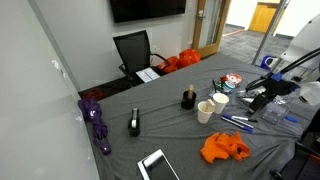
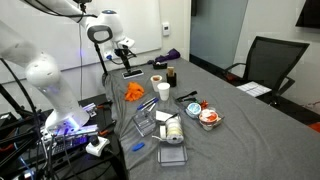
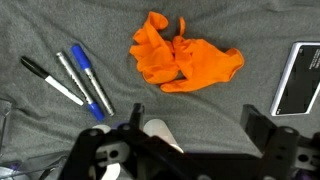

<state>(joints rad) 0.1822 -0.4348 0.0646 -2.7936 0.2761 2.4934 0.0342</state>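
An office room held a long table (image 1: 170, 128) under a grey cover, with a dark screen (image 1: 147, 8) on the far wall and a black chair (image 2: 268, 62) at the table's far side. The arm (image 2: 100, 28) reached in over the table's near end. There the gripper (image 3: 185, 142) hung above the table, and its fingers (image 3: 262, 130) stood released, wide apart and grasping nothing. The thing nearest it was an orange cloth (image 3: 185, 58). The cloth lay on the table just ahead of the fingers, touching neither. It was bright, crumpled into loose folds with ragged points, and broader than it was tall in the wrist view. A dark tablet (image 3: 300, 78) lay flat on the table to one side of the cloth. Three markers (image 3: 75, 78), one with a black cap and two with blue caps, lay side by side on the other. White cups (image 1: 212, 106) stood nearer the table's middle. The wrist view showed the markers singly and the cloth's folds. Only the exterior views showed the room, the chair and a purple bundle (image 1: 97, 118) at the table's far edge. How high the gripper hung showed best in an exterior view, where it stood well clear of the table.
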